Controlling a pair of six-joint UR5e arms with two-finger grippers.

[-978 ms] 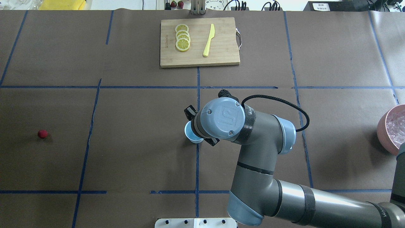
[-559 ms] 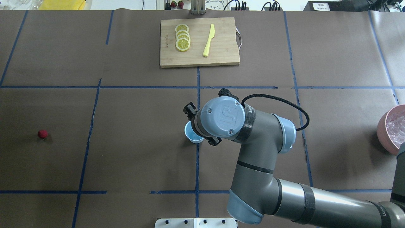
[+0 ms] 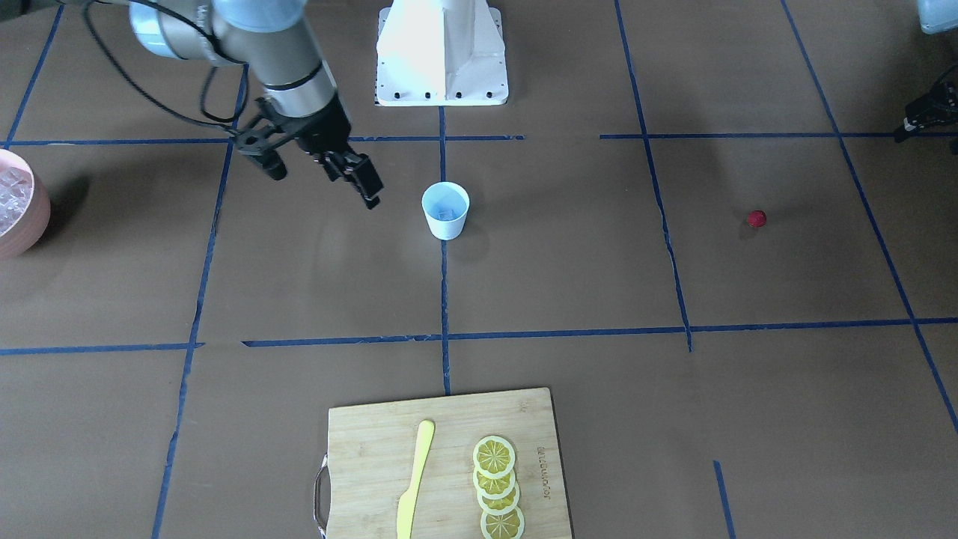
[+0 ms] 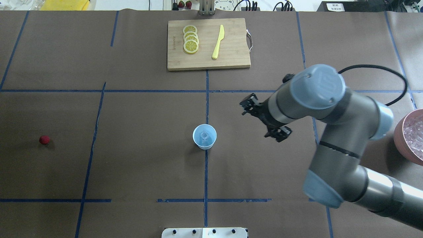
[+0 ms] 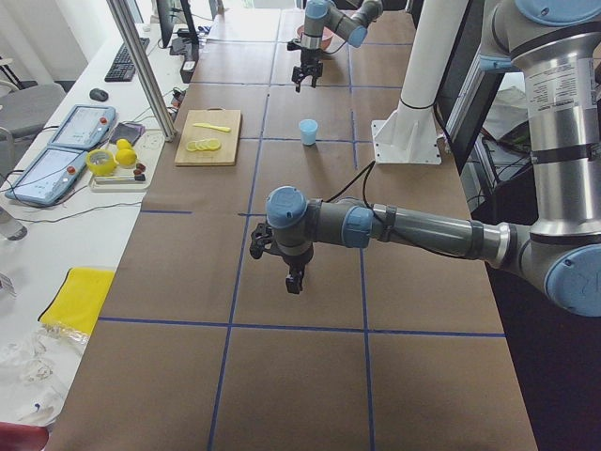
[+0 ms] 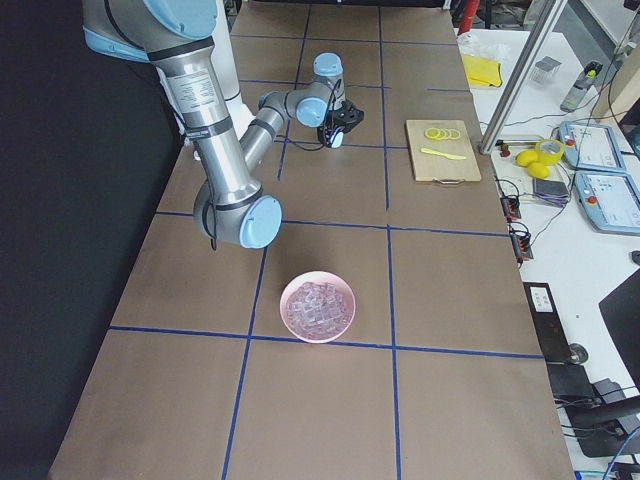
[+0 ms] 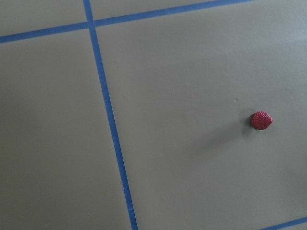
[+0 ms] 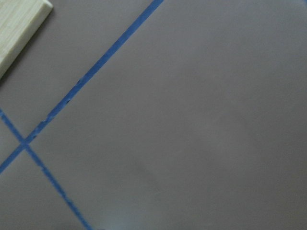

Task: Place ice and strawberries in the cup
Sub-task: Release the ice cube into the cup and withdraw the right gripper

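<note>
As its two fingers (image 4: 248,105) stand wide apart with nothing between them, the right gripper (image 4: 262,119) is released and empty; it hangs above the table (image 4: 132,165), to the right of the cup (image 4: 195,140) and well apart from it. The cup stands upright on the middle blue line (image 4: 206,172), and one clear cube (image 4: 205,136) lies at its bottom, so I judge the ice part as at least begun. More ice (image 6: 318,305) fills the pink bowl (image 4: 400,140) at the right edge of the table. The left gripper (image 5: 293,280) hovers over the left half of the table; whether it is open or closed I cannot tell. Its wrist camera looks down on the strawberry (image 7: 261,120), which lies alone, far to the left of the cup.

The strawberry is probably the next step, and here is the most risk. It is tiny and round, so a finger which touches it first on one side can push it and make it roll away, or a pinch off its middle can squeeze it out. The cup looks light: a finger which catches its rim during the drop can tip it and spill the cube. If both arms come over the cup together, they can collide
</note>
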